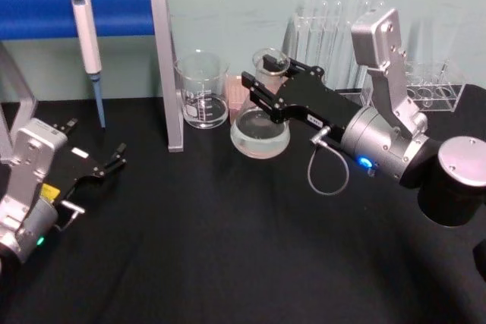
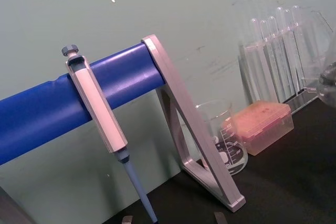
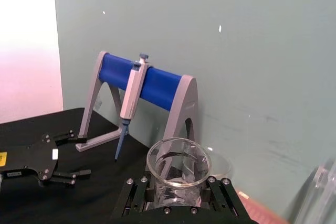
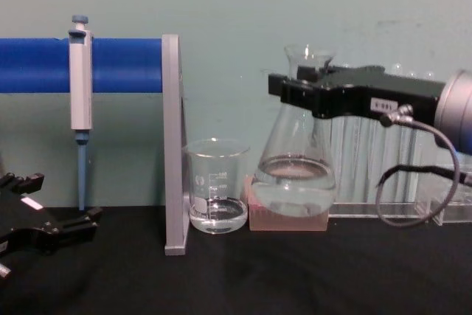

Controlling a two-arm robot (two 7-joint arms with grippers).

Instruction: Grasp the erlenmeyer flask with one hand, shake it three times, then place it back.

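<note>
Erlenmeyer flask (image 4: 293, 178): is held by the neck in the right end effector (image 4: 308, 95), clamped shut, raised off the surface | grasp judged done; shake count unknown; replacement outstanding | left end effector (image 1: 118, 157): parked, spread open.

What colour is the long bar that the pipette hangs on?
Bright blue bar, clearest in the chest view.

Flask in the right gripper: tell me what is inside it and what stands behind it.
The flask holds clear liquid in its lower part. Behind it sit a pink box and test tubes. The right gripper, shut on its neck, covers the neck's inside.
</note>
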